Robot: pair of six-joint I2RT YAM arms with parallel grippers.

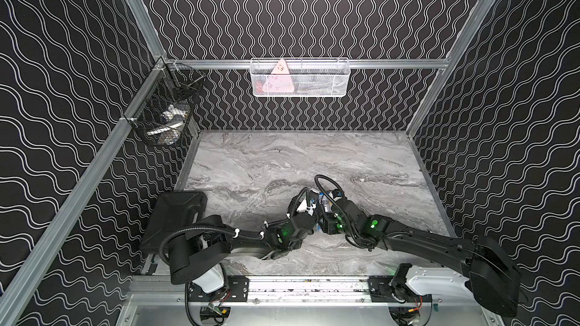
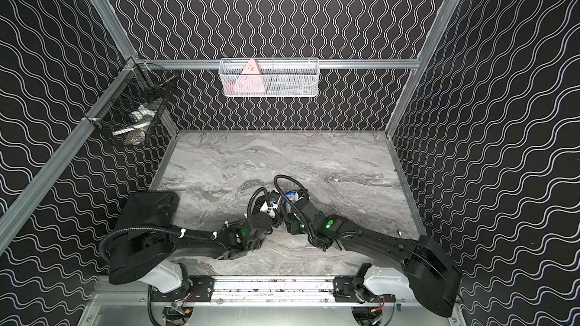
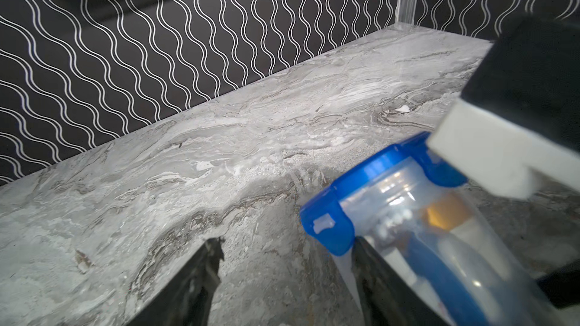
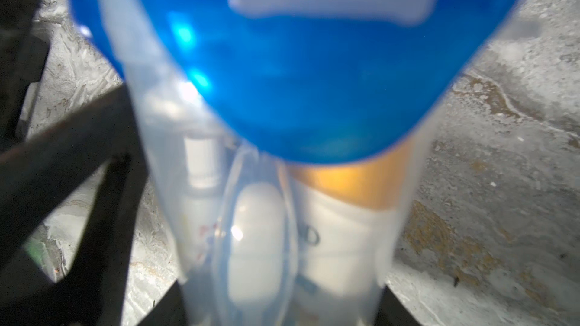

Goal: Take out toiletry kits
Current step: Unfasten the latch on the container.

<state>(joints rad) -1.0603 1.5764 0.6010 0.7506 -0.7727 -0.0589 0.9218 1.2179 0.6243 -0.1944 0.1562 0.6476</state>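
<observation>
Right wrist view: right tool (image 4: 282,302) clamps the clear tapered plastic cup (image 4: 266,246); left tool (image 3: 288,246), at nine o'clock, gapes empty. Closing off-centre, it could miss the blue lobed lid (image 3: 332,224).

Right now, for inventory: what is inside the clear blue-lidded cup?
In the cup: a gold-capped white bottle, a white-capped tube, a blue toothbrush; blur and the blue lid hide the rest.

- Marble table (image 1: 282,158), dark wave-patterned walls.
- Left tool (image 1: 309,205) and right tool (image 1: 328,206) nearly meet at front middle of the table; jaws hidden.
- Blue-and-clear container (image 1: 323,198) between them, mostly hidden.
- Black case (image 1: 175,217) at left edge of the table.
- Black wire basket (image 1: 150,133) on left rail.
- White mesh basket (image 1: 329,89) on back rail, holding a pink triangle (image 1: 279,81).
</observation>
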